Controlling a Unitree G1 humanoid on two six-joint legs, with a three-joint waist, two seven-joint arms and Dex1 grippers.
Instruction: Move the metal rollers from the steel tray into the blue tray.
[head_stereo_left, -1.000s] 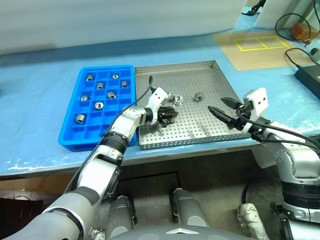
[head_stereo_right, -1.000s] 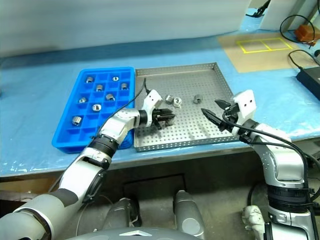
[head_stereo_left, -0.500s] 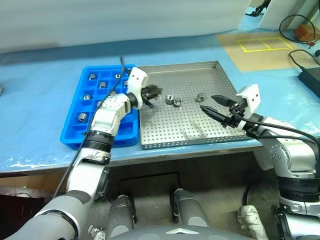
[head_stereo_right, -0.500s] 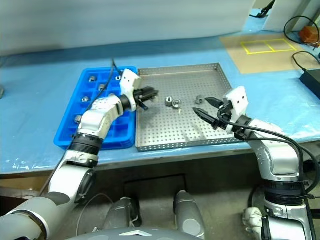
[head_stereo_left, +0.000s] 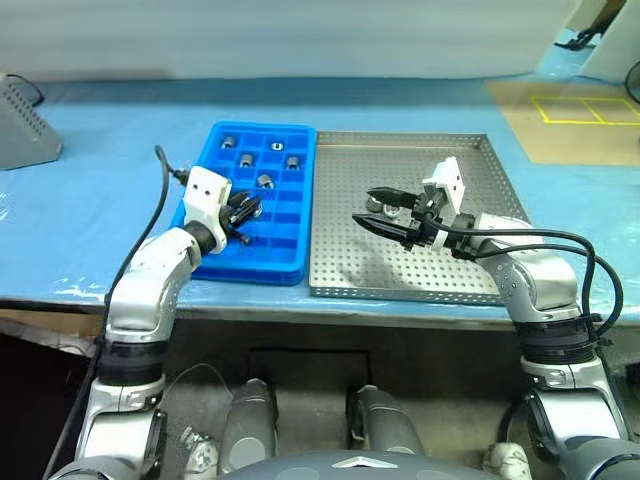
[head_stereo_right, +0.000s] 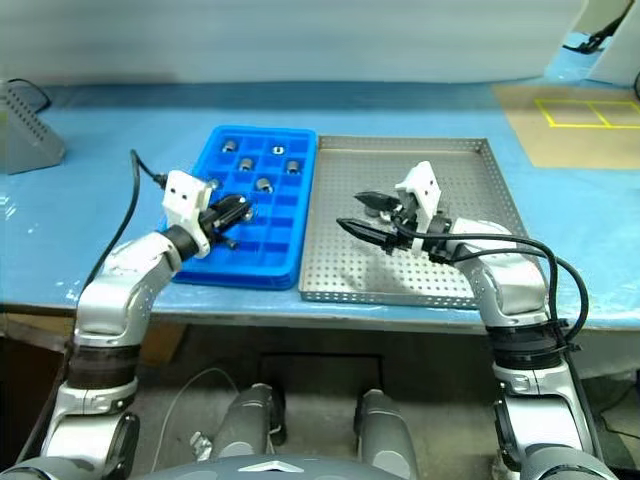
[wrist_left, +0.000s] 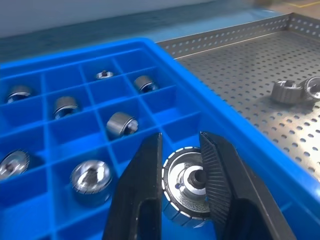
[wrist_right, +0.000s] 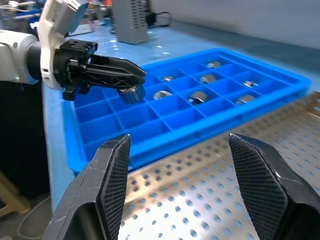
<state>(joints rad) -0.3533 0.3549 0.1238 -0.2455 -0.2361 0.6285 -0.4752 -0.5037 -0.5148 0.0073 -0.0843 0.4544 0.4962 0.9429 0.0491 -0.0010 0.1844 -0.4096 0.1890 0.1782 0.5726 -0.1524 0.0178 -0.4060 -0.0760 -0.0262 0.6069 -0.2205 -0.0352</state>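
While the left gripper (head_stereo_left: 243, 212) hovers over the near part of the blue tray (head_stereo_left: 292, 262), its jaws are clamped on one roller (wrist_left: 186, 187), so the step in hand is the carry-and-drop: a roller has been taken across and is about to be set in a cell. From the left wrist view the roller sits between the fingers with its bore facing the camera, above an empty cell on the tray's right side. Several cells toward the far end already hold rollers (wrist_left: 121, 123).

On the right, the right gripper (head_stereo_left: 380, 206) hangs over the steel tray (head_stereo_left: 470, 290) with its jaws parted and nothing between them. Three rollers are left on the steel tray (wrist_left: 287, 91), two of them close together, partly hidden behind the right gripper in the head views.

I judge the next move to be lowering the held roller into an empty cell and opening the jaws; it calls for centring over one cell so the roller does not catch on a divider. The right gripper looks ready to go for one of the remaining three.
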